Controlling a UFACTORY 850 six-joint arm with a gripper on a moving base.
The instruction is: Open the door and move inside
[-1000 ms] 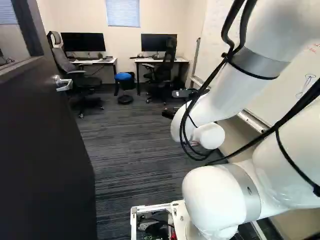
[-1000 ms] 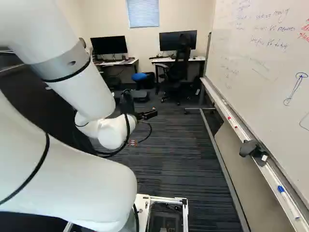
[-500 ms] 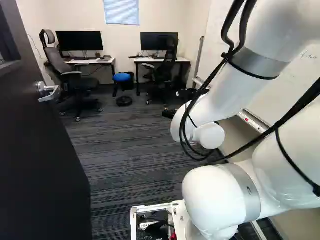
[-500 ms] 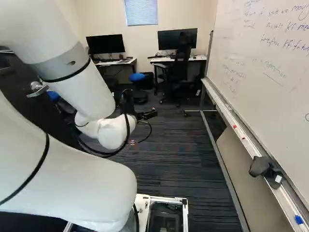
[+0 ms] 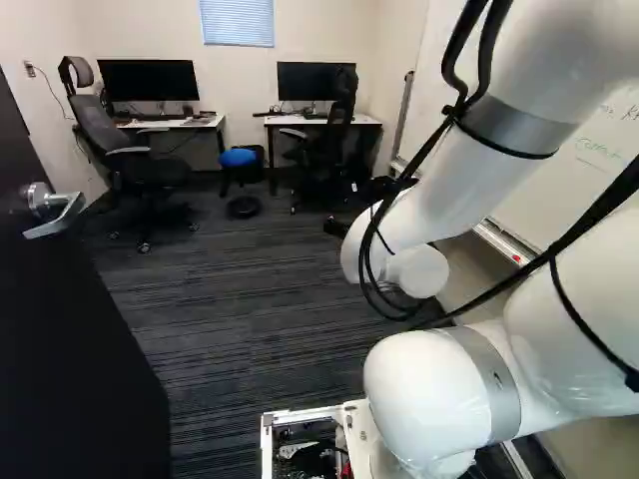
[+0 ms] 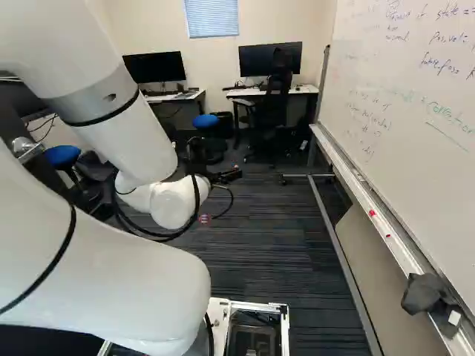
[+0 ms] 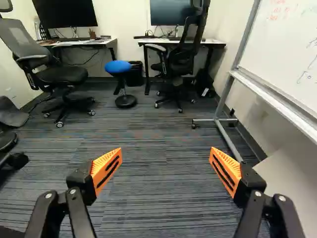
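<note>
My gripper (image 7: 165, 162) is released, its orange pads (image 7: 105, 169) wide apart with nothing between them. The door (image 5: 70, 344) stands open at the left of the left base view, its handle (image 5: 50, 210) near the frame's edge and out of my grasp. If I steer too far that way, I could clip the door or snag the handle; if it swings back, it could catch my base. Veering the other way, my arm (image 5: 459, 190) might scrape the whiteboard (image 6: 401, 96) or knock the dark cloth (image 6: 423, 293) off its ledge (image 6: 349, 174). Ahead, the whiteboard's wheeled foot (image 7: 215, 120) juts into the room; farther in, an office chair (image 7: 62, 74), a blue stool (image 7: 118, 67) and the desks (image 7: 81, 43) limit how deep I can drive
</note>
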